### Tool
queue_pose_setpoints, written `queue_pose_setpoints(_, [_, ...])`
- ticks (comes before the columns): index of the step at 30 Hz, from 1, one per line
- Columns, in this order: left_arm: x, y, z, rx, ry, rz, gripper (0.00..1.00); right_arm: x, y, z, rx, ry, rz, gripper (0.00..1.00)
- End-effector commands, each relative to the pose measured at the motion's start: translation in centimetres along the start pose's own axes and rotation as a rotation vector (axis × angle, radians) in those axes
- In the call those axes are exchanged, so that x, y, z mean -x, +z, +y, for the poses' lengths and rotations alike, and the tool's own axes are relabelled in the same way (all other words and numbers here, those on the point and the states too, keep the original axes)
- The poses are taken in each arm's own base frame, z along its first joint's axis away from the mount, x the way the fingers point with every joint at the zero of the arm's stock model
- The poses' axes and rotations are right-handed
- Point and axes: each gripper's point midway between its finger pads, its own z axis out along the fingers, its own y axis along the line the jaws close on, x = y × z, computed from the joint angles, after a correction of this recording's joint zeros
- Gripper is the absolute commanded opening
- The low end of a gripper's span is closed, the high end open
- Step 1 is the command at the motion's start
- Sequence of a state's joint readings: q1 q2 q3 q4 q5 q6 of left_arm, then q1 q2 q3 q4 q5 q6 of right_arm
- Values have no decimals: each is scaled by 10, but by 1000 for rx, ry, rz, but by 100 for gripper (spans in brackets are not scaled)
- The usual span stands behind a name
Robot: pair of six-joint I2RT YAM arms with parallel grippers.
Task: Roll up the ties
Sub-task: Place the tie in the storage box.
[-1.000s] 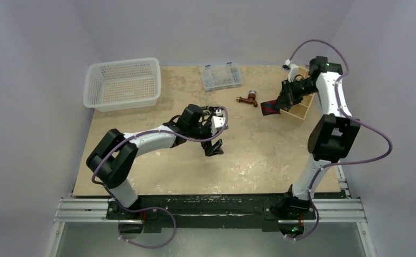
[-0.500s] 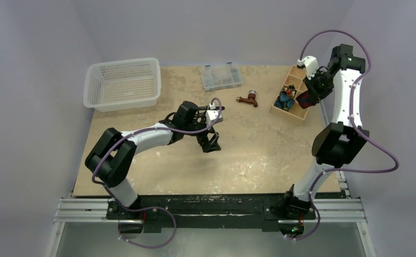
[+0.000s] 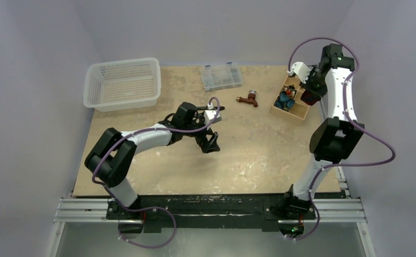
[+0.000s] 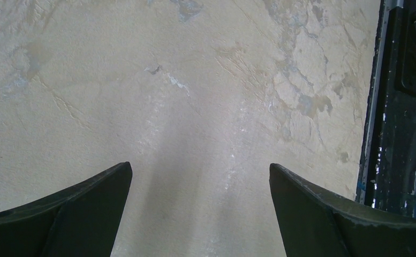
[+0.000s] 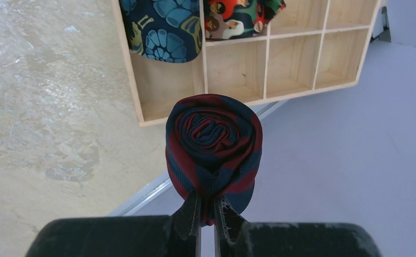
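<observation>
We note 2 arms, left arm [image 3: 146,138] and right arm [image 3: 338,101]: white shells, black joints, purple cables [image 3: 308,40]. Left gripper [image 4: 199,168] fingers [image 4: 88,214] matte black, tapered; right gripper [image 5: 208,206] fingers scuffed pale along their edges.

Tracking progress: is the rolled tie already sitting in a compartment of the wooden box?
No, the rolled tie is pinched in the right gripper, and the wooden box compartments nearest it are empty.

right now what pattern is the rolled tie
The tie has dark red and navy stripes; right wrist view.
</observation>
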State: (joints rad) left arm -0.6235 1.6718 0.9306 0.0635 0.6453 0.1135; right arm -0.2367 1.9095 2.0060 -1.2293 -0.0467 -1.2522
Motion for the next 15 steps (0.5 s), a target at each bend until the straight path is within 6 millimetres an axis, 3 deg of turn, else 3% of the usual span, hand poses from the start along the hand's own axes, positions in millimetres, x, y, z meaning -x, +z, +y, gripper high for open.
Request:
queue_pose_setpoints(1, [16, -9, 0, 26, 12, -47, 100, 9, 13, -4, -3, -116, 30, 0])
queue_pose_setpoints(15, [15, -11, 3, 41, 1, -41, 100, -5, 70, 26, 103, -135, 132, 0])
